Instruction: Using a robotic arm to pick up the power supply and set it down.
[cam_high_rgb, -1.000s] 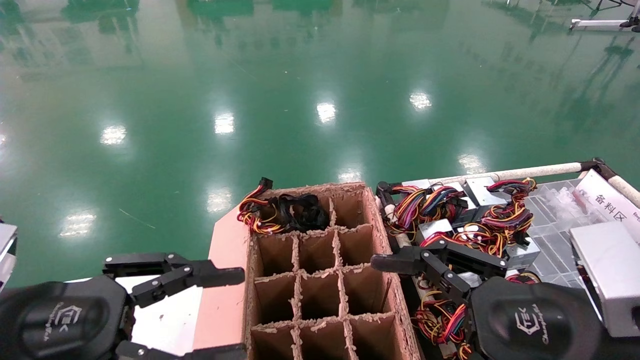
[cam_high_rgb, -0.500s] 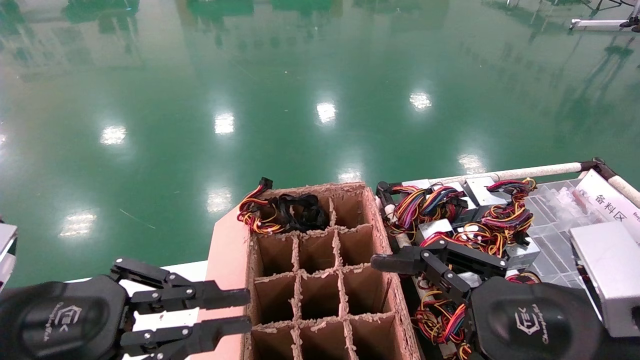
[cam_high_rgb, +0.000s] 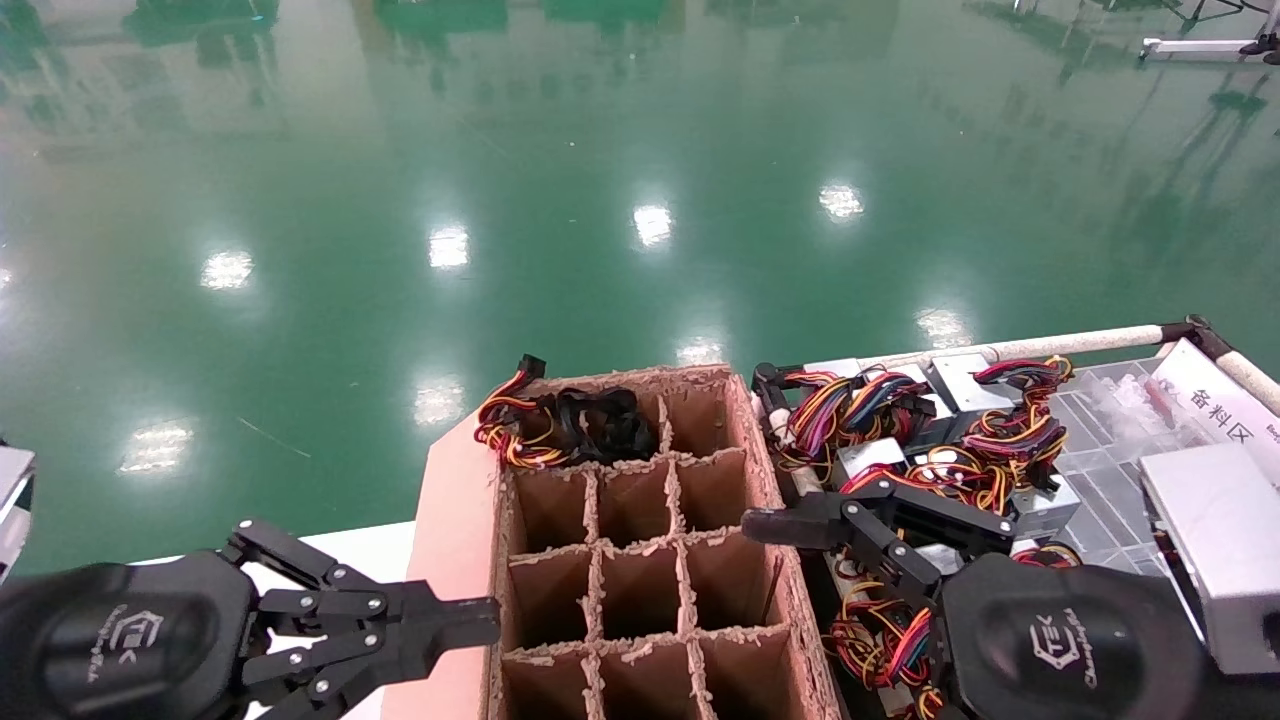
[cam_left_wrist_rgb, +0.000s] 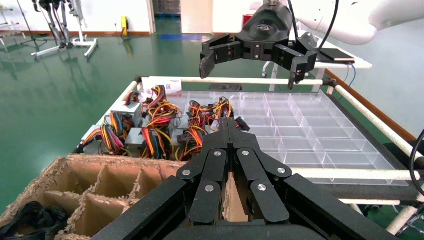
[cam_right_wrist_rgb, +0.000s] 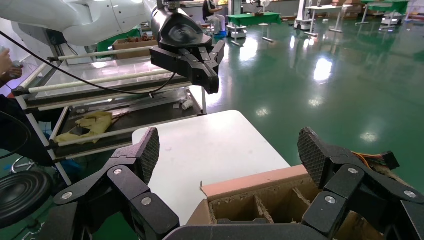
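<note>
silver-grey power supplies (cam_high_rgb: 955, 385) lie untouched in a wire tangle on the tray (cam_high_rgb: 1110, 440), beside the carton (cam_high_rgb: 640, 560). the right gripper (cam_high_rgb: 800, 540) hovers over them, fingers spread; the left gripper (cam_high_rgb: 470, 620) idles, fingers pressed together. next: descend and grip one box.

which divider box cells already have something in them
The far-left corner cell of the cardboard box: it holds a wire bundle. The far-middle cell has black cables in it too; every other visible cell is empty.

box (cam_high_rgb: 640, 560): rough brown cardboard | floor (cam_high_rgb: 600, 150): glossy green | power supply (cam_high_rgb: 1210, 540): matt grey metal
</note>
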